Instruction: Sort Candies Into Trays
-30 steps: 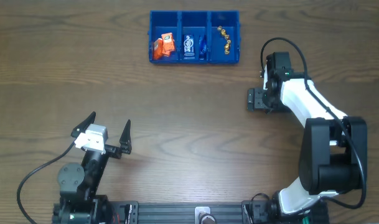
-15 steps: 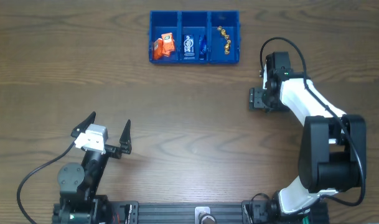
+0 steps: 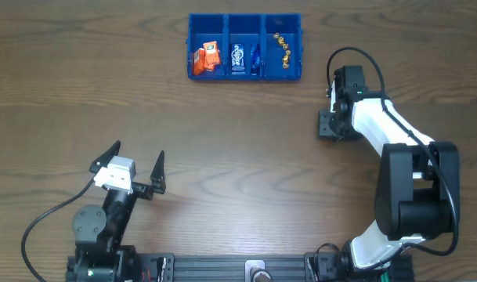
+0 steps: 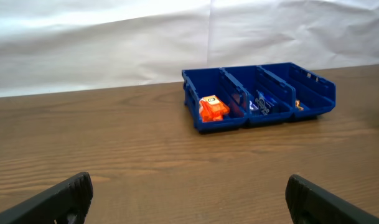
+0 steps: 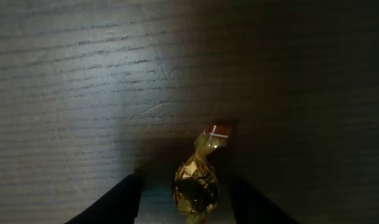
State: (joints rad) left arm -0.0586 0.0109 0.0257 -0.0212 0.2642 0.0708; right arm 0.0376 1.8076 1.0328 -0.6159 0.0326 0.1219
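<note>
A gold-wrapped candy [image 5: 195, 185] lies on the wooden table between the fingers of my right gripper [image 5: 188, 200]. The jaws stand on either side of it with a small gap each way, so the gripper is open. From above, that right gripper [image 3: 327, 125] is low over the table, below and to the right of the blue three-compartment tray [image 3: 244, 19]. The tray holds orange candies [image 3: 207, 58] in its left compartment, blue ones [image 3: 240, 58] in the middle and gold ones [image 3: 282, 45] on the right. My left gripper [image 3: 136, 168] is open near its base, holding nothing.
The left wrist view looks across bare wood to the tray [image 4: 205, 124], with a white backdrop [image 4: 114, 43] behind the table's far edge. Wide free tabletop lies between the two arms and in front of the tray.
The right gripper's fingers have drawn closer together around the gold candy. The left arm has not moved.
</note>
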